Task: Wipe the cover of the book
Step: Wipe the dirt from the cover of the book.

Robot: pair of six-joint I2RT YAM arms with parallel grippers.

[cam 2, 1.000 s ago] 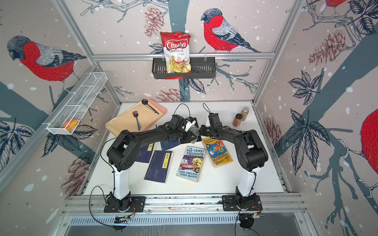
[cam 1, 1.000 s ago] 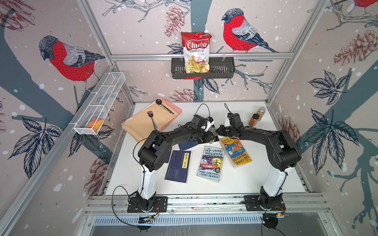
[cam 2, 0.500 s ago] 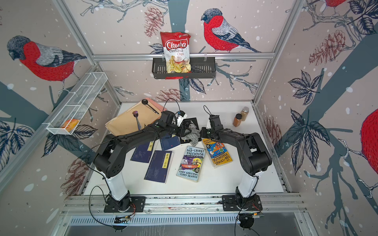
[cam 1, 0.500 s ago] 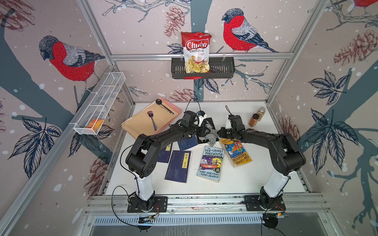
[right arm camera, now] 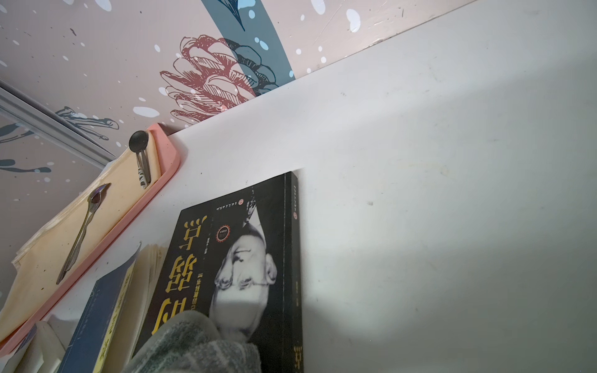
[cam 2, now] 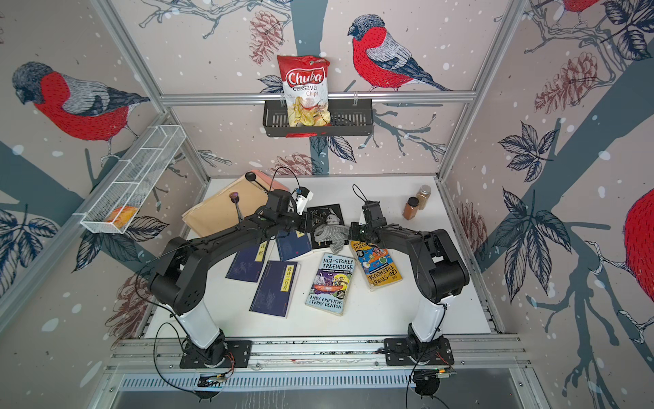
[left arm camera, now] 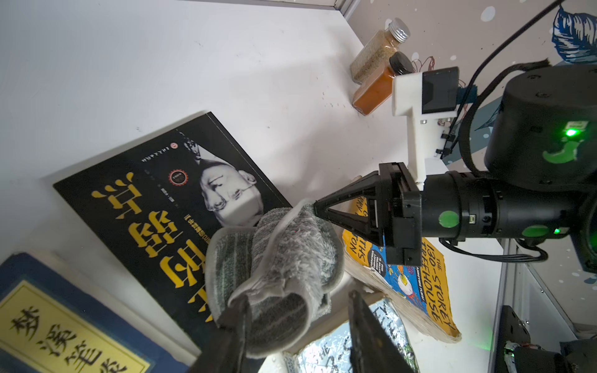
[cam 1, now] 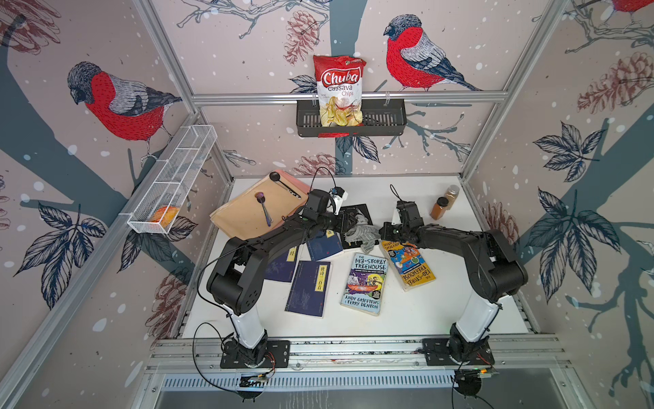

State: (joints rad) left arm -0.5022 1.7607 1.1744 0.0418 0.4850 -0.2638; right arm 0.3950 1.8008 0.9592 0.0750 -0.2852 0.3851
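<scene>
Grey cloth (left arm camera: 290,252) sits bunched on the near corner of the black book (left arm camera: 155,206). Book lies flat, cover up, mid-back of table (cam 1: 407,318). R gripper (left arm camera: 318,210): jaws closed, tips pinching cloth hem. L gripper (left arm camera: 297,300): jaws partway apart, raised above and to the left of cloth, touching nothing, so no clamp. 130-Storey book (left arm camera: 413,284) lies just beside cloth.

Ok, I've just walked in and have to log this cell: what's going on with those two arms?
Both arms are near a grey striped cloth bunched over a corner of the black paperback book with gold lettering. The right gripper is shut on the cloth's hem. The left gripper stands partly open and empty, above the cloth and to its left. The cloth is crumpled, not spread flat on the cover.
</scene>
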